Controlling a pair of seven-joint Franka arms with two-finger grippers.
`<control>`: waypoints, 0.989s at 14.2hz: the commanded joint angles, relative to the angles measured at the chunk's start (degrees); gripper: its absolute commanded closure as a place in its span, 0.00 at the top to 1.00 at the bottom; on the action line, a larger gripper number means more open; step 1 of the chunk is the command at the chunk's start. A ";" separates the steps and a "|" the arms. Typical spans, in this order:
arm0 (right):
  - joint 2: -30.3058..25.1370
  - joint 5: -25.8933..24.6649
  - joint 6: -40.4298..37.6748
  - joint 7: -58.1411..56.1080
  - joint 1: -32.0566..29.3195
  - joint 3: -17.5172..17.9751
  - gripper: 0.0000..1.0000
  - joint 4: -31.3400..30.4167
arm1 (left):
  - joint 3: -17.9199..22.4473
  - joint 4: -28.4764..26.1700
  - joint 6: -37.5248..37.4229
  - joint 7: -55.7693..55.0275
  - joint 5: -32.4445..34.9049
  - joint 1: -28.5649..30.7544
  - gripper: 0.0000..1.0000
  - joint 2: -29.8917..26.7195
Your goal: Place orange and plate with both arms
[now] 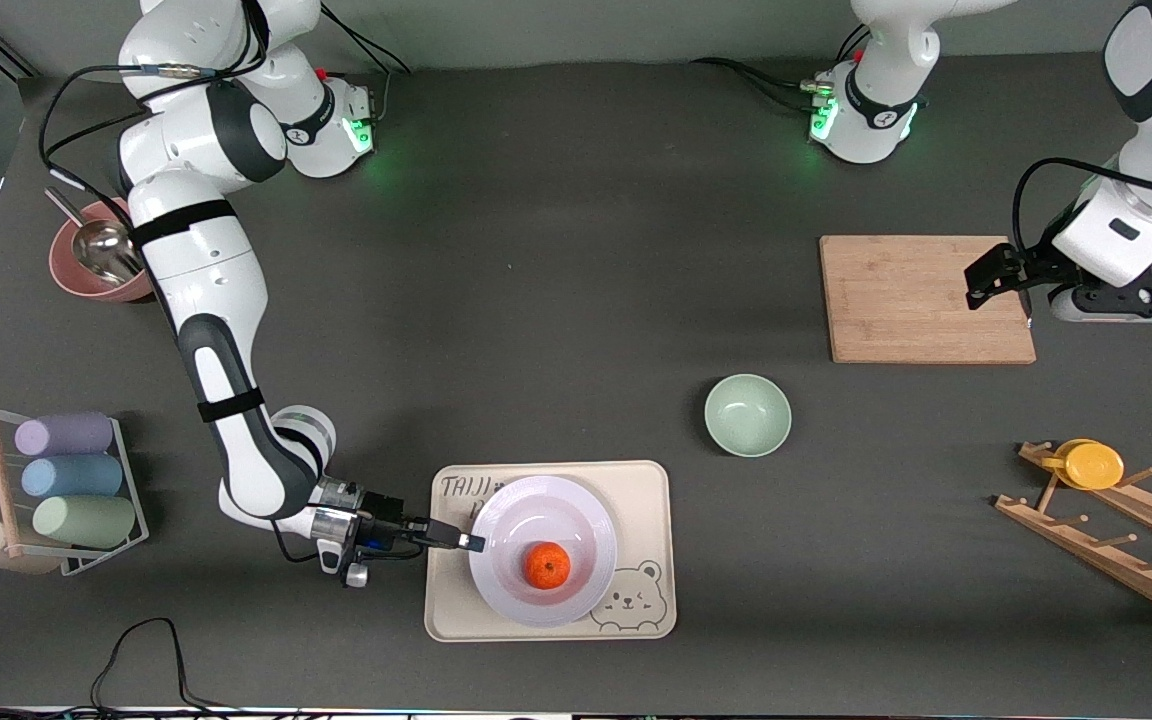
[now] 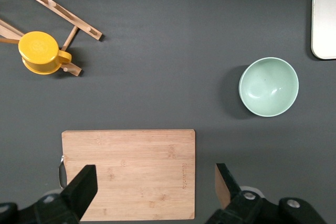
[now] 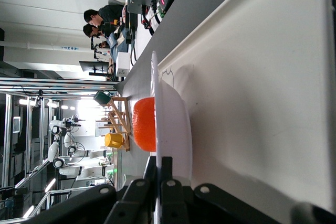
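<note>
Plate (image 1: 543,560) with orange (image 1: 546,565) sits on bear-print tray (image 1: 648,520); right gripper (image 1: 473,542) jaws pinch its rim edge-on from the right arm's end; left gripper (image 2: 152,187) waits wide open over cutting board (image 1: 926,298)

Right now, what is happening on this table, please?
The right gripper is shut on the rim of the plate, which sits on the tray with the orange in its well. The left gripper waits open over the cutting board.

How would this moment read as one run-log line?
right gripper: shut on plate rim | orange: in plate | plate: on tray | left gripper: open, over cutting board
</note>
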 commanded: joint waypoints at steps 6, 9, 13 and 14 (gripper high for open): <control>0.87 -1.11 0.30 -0.86 -0.03 0.14 0.45 0.65 | 0.24 -2.56 0.77 0.01 0.15 -0.31 1.00 -2.70; 0.70 -1.90 0.30 -0.86 -0.04 0.05 0.45 0.56 | 0.24 -2.47 0.77 0.01 0.15 -0.31 1.00 -2.88; -2.36 -4.19 0.30 0.37 -0.65 -1.26 0.45 -2.16 | 0.24 -2.47 0.86 0.10 0.24 -0.31 1.00 -2.88; -3.60 -4.19 0.30 0.63 -0.65 -1.53 0.45 -3.39 | 0.24 -2.47 0.86 0.10 0.33 -0.31 1.00 -2.88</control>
